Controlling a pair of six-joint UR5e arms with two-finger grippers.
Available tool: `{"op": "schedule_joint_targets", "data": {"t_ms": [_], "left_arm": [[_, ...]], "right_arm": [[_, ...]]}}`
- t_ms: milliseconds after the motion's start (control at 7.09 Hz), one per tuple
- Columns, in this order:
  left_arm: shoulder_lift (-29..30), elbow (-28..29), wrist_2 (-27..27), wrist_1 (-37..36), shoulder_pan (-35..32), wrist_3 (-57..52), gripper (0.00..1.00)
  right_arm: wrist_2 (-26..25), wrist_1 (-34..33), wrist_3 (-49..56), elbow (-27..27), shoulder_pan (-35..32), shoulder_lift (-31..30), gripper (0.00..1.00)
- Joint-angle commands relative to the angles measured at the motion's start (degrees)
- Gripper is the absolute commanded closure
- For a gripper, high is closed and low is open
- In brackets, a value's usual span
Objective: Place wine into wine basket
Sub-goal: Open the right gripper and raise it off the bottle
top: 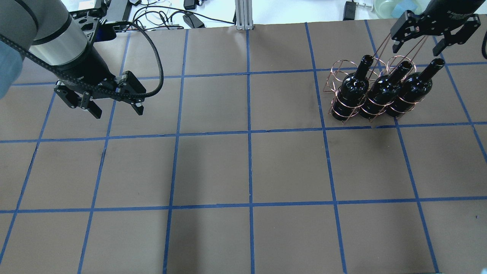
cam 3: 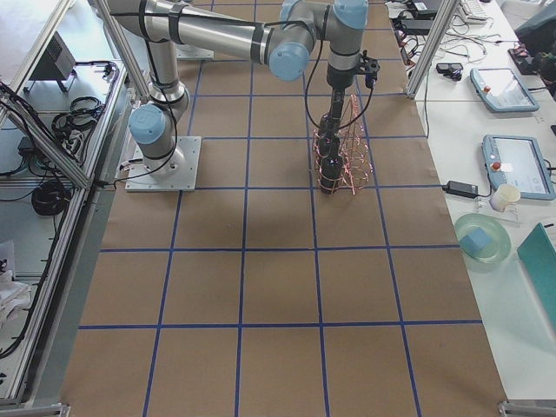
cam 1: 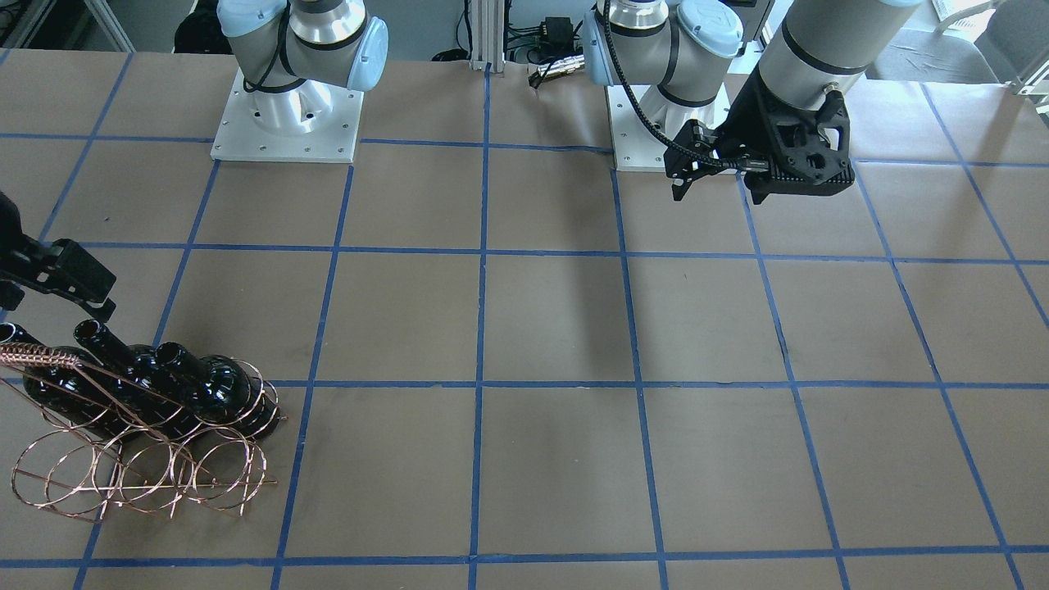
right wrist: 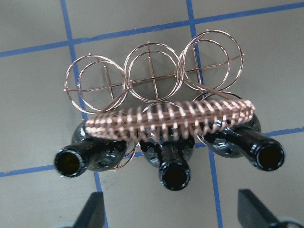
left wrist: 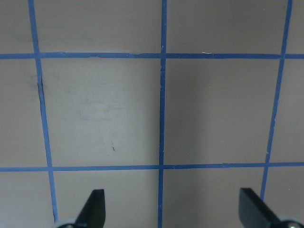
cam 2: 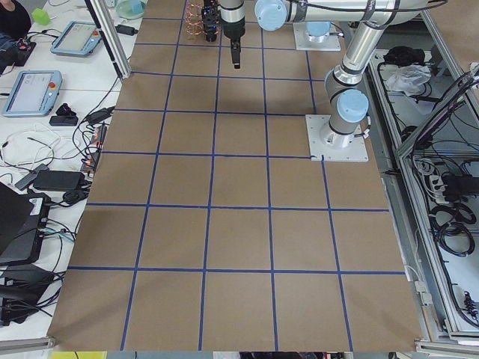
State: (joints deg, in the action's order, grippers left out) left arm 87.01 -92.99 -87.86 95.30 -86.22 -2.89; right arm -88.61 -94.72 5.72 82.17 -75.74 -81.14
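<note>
Wine basket (right wrist: 171,118): its twisted handle arches right over the necks of the three bottles (right wrist: 174,171), blocking a straight drop there. The row of three loops beyond the handle is open from above.

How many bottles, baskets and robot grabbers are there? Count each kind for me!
Bottles: 3
Basket: 1
Grippers: 2, the left gripper and the right gripper
Total: 6
</note>
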Motion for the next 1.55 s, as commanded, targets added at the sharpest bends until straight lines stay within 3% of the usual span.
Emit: {"op": "schedule_joint_targets", "data": {"t_ms": [0,423,705,846,1411], "left_arm": [[0.0,0.0,-0.11,-0.38,-0.09,-0.01,0.0],[-0.26,0.0,-0.29,-0.38,0.0,-0.01,0.0],[-0.09,0.0,-0.2,-0.55,0.0,-0.01,0.0],[-0.26,0.0,-0.29,-0.38,0.0,-0.01,0.0],[-0.35,0.0,-0.2,-0.47,0.0,-0.01,0.0]], "right_arm": [[-0.33,3.83,-11.1,-0.61,-8.84,-3.75,0.0],[-0.42,3.49,-29.13,0.09,-20.82,-4.2,0.0],[-1.12,3.05,-41.53,0.36,-32.31,-3.94,0.0],[-3.47,2.7,-42.01,1.14,-32.97,-3.5,0.0],[-3.58,1.12,-48.95,1.5,-37.61,-3.58,0.0]]}}
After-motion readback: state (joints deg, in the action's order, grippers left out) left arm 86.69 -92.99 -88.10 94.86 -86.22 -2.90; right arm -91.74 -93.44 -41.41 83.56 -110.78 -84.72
